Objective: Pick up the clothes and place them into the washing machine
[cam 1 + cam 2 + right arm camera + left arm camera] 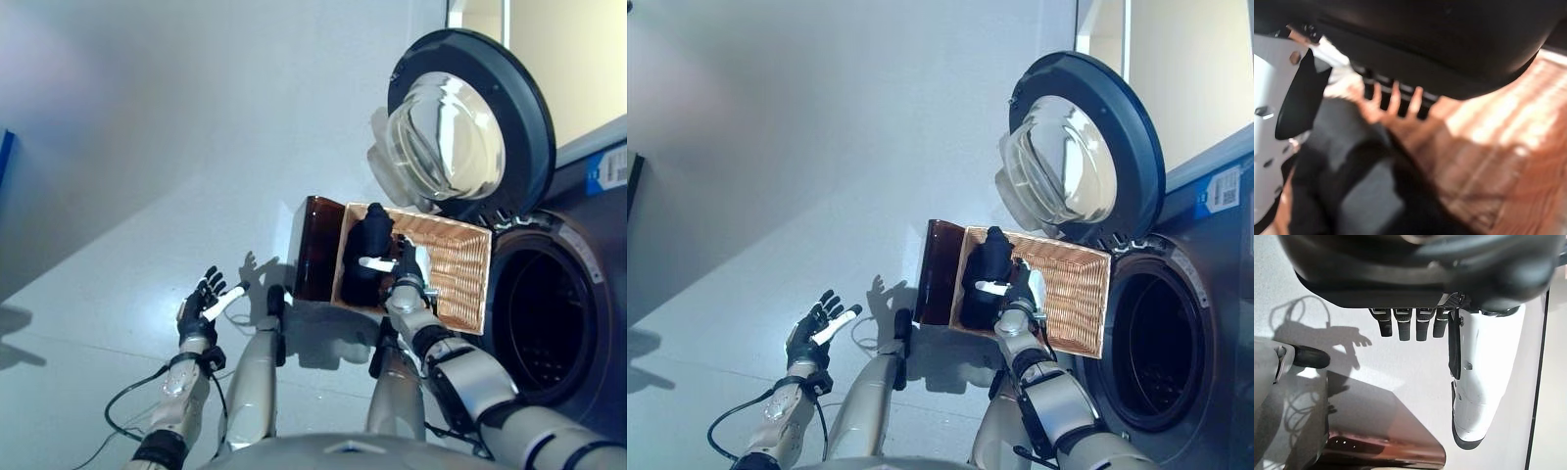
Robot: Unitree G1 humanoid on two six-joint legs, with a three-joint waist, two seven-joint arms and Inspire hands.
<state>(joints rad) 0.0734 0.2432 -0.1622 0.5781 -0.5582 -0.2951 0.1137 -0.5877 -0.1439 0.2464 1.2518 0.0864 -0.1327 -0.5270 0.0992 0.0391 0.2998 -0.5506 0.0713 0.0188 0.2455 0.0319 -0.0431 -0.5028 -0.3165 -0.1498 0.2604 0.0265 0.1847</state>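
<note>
A wicker basket (460, 284) sits on a dark brown stand before the washing machine (588, 245). A black garment (370, 245) is bunched up in its left half. My right hand (407, 269) is inside the basket, right beside the garment. Its fingers are straight and its white thumb (375, 262) lies against the cloth. In the right wrist view the black garment (1352, 196) lies just past the fingers, on the wicker (1498, 147). My left hand (201, 304) hovers open and empty over the floor, left of the basket.
The washer's round door (460, 127) is swung open above the basket, and the dark drum opening (549, 323) lies just right of it. The pale floor (147, 196) stretches away to the left. The brown stand (1386, 450) shows in the left wrist view.
</note>
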